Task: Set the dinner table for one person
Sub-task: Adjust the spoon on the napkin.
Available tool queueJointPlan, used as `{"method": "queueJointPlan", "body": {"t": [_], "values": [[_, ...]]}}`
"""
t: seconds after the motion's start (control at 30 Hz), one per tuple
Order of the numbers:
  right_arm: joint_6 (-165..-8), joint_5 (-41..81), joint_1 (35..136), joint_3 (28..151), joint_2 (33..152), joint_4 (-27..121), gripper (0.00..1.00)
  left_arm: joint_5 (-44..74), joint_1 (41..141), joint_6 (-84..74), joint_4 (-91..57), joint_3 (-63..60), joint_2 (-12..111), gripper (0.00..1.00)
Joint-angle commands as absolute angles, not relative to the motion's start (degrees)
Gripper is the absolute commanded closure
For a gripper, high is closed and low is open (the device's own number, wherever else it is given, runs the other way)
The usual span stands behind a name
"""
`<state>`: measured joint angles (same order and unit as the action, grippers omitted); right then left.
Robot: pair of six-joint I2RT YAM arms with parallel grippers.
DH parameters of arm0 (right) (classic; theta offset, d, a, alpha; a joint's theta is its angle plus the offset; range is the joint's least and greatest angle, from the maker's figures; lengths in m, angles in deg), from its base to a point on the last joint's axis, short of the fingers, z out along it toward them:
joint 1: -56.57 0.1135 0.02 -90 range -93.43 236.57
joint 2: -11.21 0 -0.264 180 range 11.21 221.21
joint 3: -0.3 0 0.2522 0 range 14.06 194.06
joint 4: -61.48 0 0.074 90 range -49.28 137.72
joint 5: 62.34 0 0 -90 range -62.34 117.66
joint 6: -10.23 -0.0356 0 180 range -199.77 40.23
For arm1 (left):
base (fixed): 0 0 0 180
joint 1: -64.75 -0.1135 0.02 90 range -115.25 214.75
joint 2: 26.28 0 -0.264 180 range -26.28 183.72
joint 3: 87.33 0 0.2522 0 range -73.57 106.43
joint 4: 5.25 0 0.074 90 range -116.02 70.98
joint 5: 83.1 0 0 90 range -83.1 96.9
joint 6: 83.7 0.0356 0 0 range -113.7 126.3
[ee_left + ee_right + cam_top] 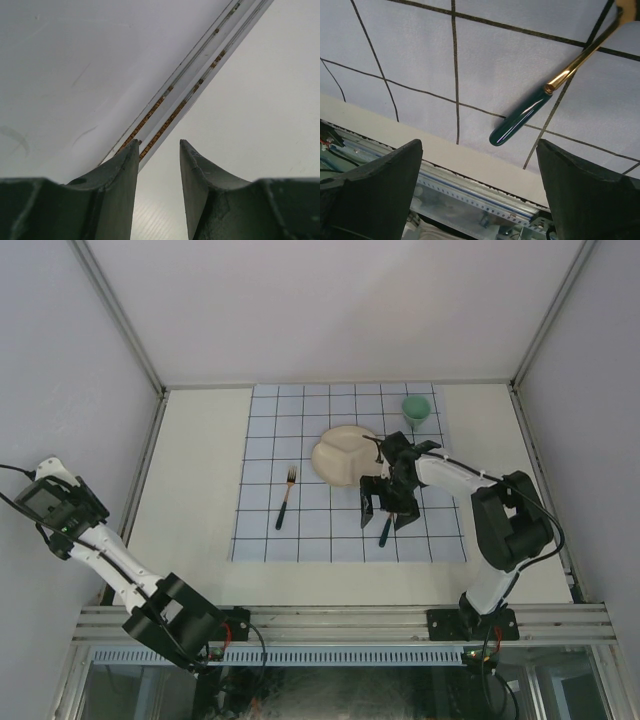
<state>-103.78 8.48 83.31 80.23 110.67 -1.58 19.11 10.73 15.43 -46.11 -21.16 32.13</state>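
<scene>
the large cream-white dinner table fills the floor of the enclosure, with a pale-blue cloth with dark grid lines spread across its middle. on the cloth sit a round cream plate, a small green cup at the far right corner, and a fork with a dark handle left of the plate. the right gripper hangs just right of the plate, fingers spread wide, holding nothing; a utensil with a glossy dark-green handle and gold stem lies on the cloth below it. the left gripper is off by the left wall, fingers only narrowly apart, empty.
</scene>
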Motion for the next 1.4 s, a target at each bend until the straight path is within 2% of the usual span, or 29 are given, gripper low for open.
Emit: {"method": "queueJointPlan", "body": {"t": [0.0, 0.13, 0.23, 0.4, 0.5, 0.6, 0.77, 0.9, 1.17, 1.37], "values": [[-104.9, 10.8, 82.8, 81.6, 110.7, -1.3, 0.09, 18.4, 11.3, 15.1, -42.8, -17.9, 33.3, 0.57], [-105.0, 10.7, 81.8, 81.9, 112.5, -1.2, 0.16, 17.8, 11.5, 15.3, -42.3, -17.6, 33.7, 0.57], [-105.1, 10.8, 81.1, 82.2, 114.1, -1.4, 0.31, 17.0, 11.4, 15.8, -41.9, -18.0, 33.6, 0.57], [-104.8, 10.5, 80.7, 83.0, 118.0, -1.8, 0.32, 16.0, 11.5, 16.1, -41.7, -17.6, 34.0, 0.57], [-104.6, 10.6, 80.7, 83.3, 118.9, -1.9, 0.38, 15.9, 11.4, 16.1, -41.6, -17.3, 34.2, 0.57], [-104.6, 10.9, 80.7, 83.3, 119.0, -1.9, 0.51, 15.9, 11.4, 15.9, -41.6, -17.1, 34.5, 0.57], [-104.7, 12.1, 80.6, 83.3, 118.2, -1.9, 0.81, 16.0, 11.4, 15.6, -41.2, -17.0, 35.1, 0.57], [-104.7, 12.9, 80.7, 83.3, 118.0, -1.9, 0.95, 16.2, 11.3, 15.6, -41.2, -17.1, 35.2, 0.57], [-103.8, 16.1, 80.1, 83.3, 113.7, -2.5, 1.0, 16.0, 11.4, 16.4, -40.7, -18.2, 35.0, 0.57], [-102.7, 19.8, 76.8, 82.2, 109.2, -3.4, 1.0, 17.0, 11.4, 16.0, -40.7, -17.6, 35.3, 0.57]]}}
